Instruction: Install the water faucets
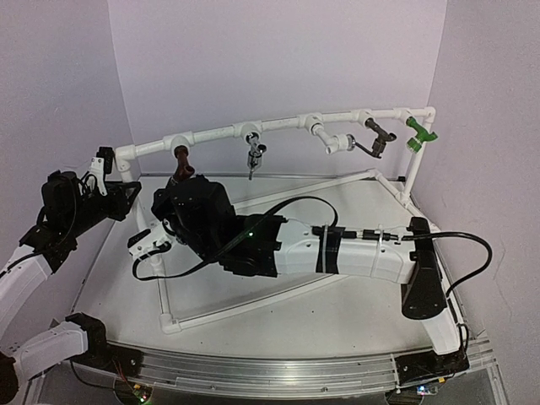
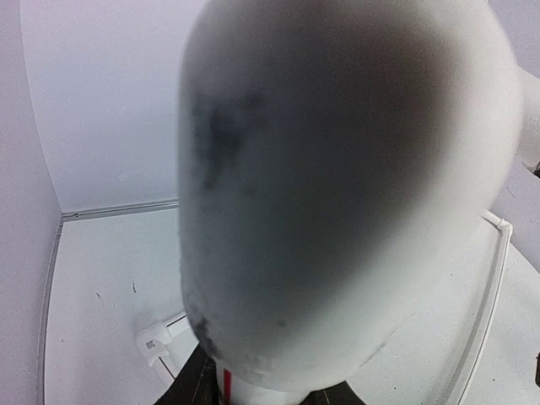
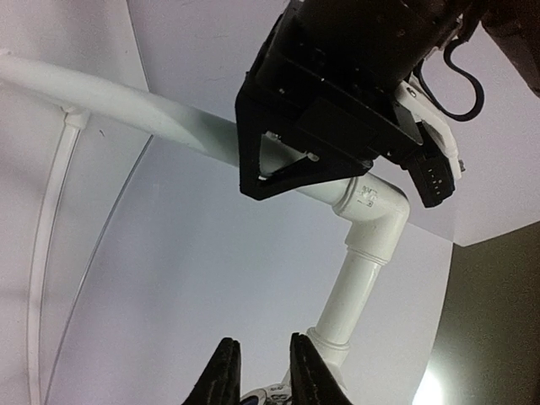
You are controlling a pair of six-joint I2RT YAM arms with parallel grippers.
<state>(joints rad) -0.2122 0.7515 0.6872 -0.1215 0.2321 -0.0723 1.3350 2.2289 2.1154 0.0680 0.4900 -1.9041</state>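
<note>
The white PVC pipe frame (image 1: pixel 211 137) carries a dark brown faucet (image 1: pixel 179 159), a chrome lever faucet (image 1: pixel 255 154), a white chrome-tipped faucet (image 1: pixel 337 142), a dark bronze faucet (image 1: pixel 377 137) and a green faucet (image 1: pixel 419 132). My right gripper (image 1: pixel 179 187) reaches across to the dark brown faucet. In the right wrist view its fingers (image 3: pixel 260 371) stand narrowly apart with a small labelled part between them at the frame's bottom edge. My left gripper (image 1: pixel 108 169) is shut on the frame's left end; the pipe (image 2: pixel 337 169) fills the left wrist view.
The frame's floor pipes (image 1: pixel 253 304) run across the white table under my right arm. Purple walls close in at the back and both sides. The frame's elbow (image 3: pixel 375 219) and my left gripper (image 3: pixel 337 110) sit just beyond my right fingers.
</note>
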